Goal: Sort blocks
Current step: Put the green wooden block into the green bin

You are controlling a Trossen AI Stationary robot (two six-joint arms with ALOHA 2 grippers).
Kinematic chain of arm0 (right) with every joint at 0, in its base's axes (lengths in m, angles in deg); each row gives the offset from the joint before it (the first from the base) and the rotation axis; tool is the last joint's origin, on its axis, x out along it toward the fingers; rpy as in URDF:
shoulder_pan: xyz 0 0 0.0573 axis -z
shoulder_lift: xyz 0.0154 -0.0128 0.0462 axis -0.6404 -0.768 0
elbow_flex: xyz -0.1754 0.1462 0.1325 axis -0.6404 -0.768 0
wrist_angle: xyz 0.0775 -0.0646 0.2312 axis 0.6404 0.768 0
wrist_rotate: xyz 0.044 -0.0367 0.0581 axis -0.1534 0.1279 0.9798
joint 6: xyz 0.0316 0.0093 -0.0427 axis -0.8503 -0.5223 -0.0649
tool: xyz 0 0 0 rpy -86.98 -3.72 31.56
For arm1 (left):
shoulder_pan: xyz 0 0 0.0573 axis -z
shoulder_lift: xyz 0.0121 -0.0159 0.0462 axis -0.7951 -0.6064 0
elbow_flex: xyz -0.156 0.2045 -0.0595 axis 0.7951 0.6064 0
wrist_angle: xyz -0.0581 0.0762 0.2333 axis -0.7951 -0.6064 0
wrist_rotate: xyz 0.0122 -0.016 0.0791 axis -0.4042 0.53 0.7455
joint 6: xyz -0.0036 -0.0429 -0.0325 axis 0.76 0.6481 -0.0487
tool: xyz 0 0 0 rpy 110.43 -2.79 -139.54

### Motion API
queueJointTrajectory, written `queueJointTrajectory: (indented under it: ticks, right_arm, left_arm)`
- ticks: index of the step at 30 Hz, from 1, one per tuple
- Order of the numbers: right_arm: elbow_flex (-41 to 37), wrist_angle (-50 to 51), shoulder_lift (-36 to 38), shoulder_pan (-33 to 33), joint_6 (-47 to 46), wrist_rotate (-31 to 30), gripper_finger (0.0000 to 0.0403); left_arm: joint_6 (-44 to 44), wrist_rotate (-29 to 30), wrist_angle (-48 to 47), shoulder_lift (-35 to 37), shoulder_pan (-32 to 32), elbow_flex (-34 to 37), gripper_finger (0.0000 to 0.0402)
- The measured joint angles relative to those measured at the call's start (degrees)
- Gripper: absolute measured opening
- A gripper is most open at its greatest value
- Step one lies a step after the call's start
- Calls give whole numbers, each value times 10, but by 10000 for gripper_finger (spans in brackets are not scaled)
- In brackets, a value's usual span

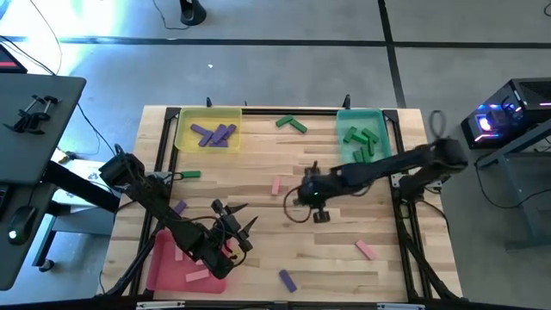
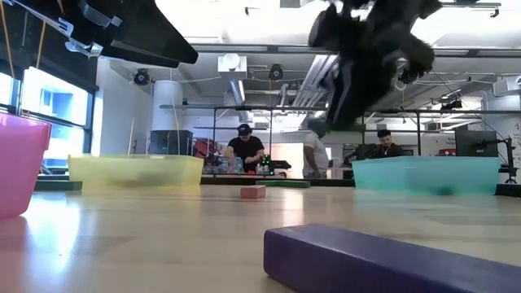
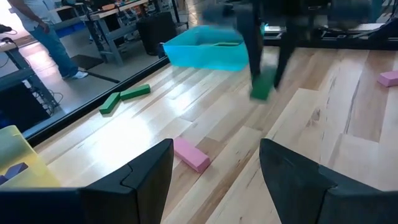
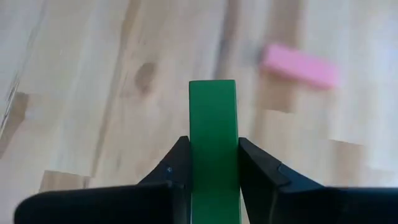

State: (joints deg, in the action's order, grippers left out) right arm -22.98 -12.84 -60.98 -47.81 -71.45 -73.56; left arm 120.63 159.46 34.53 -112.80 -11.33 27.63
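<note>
I have the right jaws pinching a green block by its two long sides, lifted off the table; the block's long axis runs straight out ahead between the jaws, its free end sticking well past the tips. Beyond that free end and off to one side lies a pink block flat on the wood, clear of my grip. To do this carry well, I judge I should keep the pinch firm, hold the block level, and bring it over the teal tray, where other green ones lie, before letting go low. My left jaws stand spread and empty above the table, with the same pink block just ahead between them.
</note>
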Motion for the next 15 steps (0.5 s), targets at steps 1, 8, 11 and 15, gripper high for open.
queueJointTrajectory:
  ticks: [1, 8, 11, 15]
  right_arm:
    - [0, 10, 22, 0, -4, -15, 71]
    - [1, 115, 208, 30, -60, -199, 71]
    - [2, 182, 282, 71, -114, -267, 71]
    - [2, 296, 346, 158, -224, -329, 71]
  left_arm:
    - [0, 0, 0, 0, 0, 0, 227]
    - [0, 0, 0, 0, 0, 0, 227]
    - [0, 0, 0, 0, 0, 0, 227]
    - [0, 0, 1, 0, 0, 0, 227]
